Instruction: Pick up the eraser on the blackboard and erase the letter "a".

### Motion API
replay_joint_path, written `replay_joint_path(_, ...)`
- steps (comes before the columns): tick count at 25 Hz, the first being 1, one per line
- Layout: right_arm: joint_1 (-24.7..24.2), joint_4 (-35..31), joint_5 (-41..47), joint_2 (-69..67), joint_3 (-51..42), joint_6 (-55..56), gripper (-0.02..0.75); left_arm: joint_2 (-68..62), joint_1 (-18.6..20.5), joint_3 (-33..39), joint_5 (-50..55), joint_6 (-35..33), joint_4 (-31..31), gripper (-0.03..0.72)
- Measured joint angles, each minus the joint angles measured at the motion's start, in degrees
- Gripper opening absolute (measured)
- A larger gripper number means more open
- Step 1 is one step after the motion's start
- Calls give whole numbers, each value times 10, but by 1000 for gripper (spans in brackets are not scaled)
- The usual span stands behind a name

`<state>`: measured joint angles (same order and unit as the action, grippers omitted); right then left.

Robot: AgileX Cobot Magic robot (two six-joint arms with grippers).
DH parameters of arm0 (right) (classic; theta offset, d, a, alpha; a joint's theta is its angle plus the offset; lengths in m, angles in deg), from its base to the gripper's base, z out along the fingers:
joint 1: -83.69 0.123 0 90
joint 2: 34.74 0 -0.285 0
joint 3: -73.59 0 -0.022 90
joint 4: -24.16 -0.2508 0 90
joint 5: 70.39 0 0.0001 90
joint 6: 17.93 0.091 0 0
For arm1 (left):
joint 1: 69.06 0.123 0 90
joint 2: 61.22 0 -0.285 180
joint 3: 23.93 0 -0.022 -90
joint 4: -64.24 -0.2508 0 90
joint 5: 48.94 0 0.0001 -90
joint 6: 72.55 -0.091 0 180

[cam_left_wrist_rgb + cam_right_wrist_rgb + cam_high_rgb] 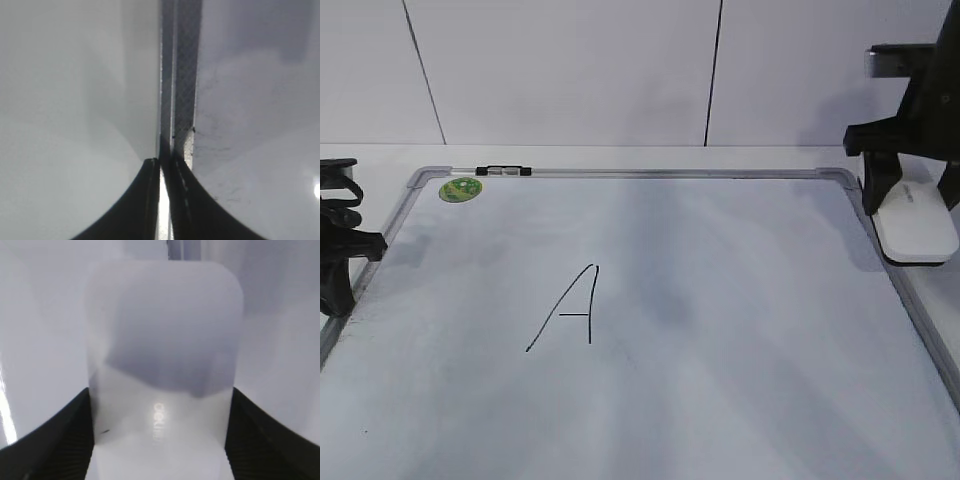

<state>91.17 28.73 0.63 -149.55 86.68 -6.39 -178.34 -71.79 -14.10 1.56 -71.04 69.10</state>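
Observation:
The blackboard [740,330] is a white dry-erase board in a silver frame, lying flat. A capital "A" [570,310] is drawn on it in black. No small letter "a" shows in any view. My right gripper [912,195] is shut on the white eraser [917,228] just beyond the board's right frame, near the far right corner. In the right wrist view the eraser [160,355] fills the space between the two black fingers of the right gripper [160,440]. My left gripper [340,270] is shut and empty at the board's left frame [180,75]; its jaws [165,167] sit over that frame.
A round green magnet [460,188] sits at the board's far left corner. A small black and silver piece [504,171] lies on the top frame. White wall panels stand behind the board. White tabletop [75,125] borders it.

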Motion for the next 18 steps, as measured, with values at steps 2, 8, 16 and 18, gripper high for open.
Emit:
replay_joint_path(2, -1, -7, -2, -15, 0, -5, 566, 0, 0, 0, 0, 0, 0, 38)
replay_joint_path(8, -16, -29, -4, -48, 0, -20, 566, 0, 0, 0, 0, 0, 0, 38)
replay_joint_path(16, -27, -49, -8, -83, 3, -34, 566, 0, 0, 0, 0, 0, 1, 39)
replay_joint_path(18, -27, -57, -9, -90, 3, -39, 566, 0, 0, 0, 0, 0, 1, 39)
